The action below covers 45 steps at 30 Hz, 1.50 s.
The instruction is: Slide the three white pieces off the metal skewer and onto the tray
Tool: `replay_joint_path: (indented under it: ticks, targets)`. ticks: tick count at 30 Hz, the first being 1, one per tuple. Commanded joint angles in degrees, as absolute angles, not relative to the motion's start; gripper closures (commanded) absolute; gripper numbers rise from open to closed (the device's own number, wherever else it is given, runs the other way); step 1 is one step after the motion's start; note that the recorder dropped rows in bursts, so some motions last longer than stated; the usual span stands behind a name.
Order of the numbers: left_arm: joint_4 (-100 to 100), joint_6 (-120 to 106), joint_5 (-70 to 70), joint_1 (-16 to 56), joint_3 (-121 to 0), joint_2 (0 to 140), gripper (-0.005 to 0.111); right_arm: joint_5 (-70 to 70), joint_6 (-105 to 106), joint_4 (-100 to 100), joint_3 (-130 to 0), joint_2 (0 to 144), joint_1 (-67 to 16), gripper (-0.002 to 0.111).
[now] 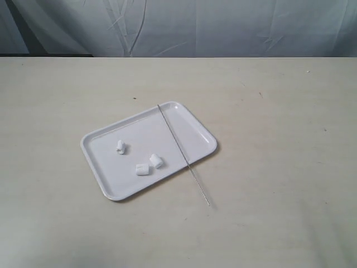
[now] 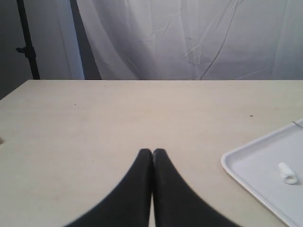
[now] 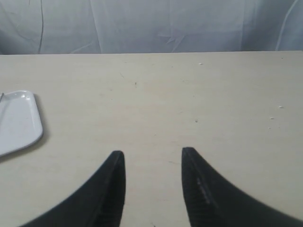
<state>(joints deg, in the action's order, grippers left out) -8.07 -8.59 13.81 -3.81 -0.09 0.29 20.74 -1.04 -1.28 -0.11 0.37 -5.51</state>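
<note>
The white tray (image 1: 189, 125) lies at an angle mid-table. Three white pieces rest loose on it: one (image 1: 121, 147) toward its left, two (image 1: 143, 169) (image 1: 157, 161) side by side nearer the front. The thin metal skewer (image 1: 181, 152) lies bare across the tray's right part, its tip reaching past the front rim onto the table. Neither gripper shows in the exterior view. My left gripper (image 2: 152, 152) is shut and empty over bare table, with the tray's corner (image 2: 236, 165) and one white piece (image 2: 287, 173) off to one side. My right gripper (image 3: 152, 154) is open and empty; the tray's corner (image 3: 28, 137) shows beside it.
The beige table (image 1: 279, 167) spreads wide around the tray. A white curtain (image 1: 195, 28) hangs behind the far edge. A dark stand (image 2: 27, 40) shows at the backdrop in the left wrist view.
</note>
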Motion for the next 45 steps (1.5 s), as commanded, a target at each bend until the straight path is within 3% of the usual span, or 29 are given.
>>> replay_joint_path:
  ticks: [1,7,11,45]
  targets:
    - [-9.12,-9.45,14.13,-3.89,0.00,0.00,0.107,20.59,-0.49,-2.48,0.00,0.00,-5.15,0.070]
    - [-9.01,-15.16,16.30,-3.89,0.00,0.00,0.107,20.59,0.45,-2.48,0.00,0.00,-5.15,0.075]
    - [-9.25,-12.68,17.08,-3.89,0.00,0.00,0.107,20.59,0.45,-2.48,0.00,0.00,-5.15,0.108]
    - [-8.17,-9.03,19.37,-3.89,0.00,0.00,0.107,20.59,0.45,-0.54,0.00,0.00,-5.15,0.108]
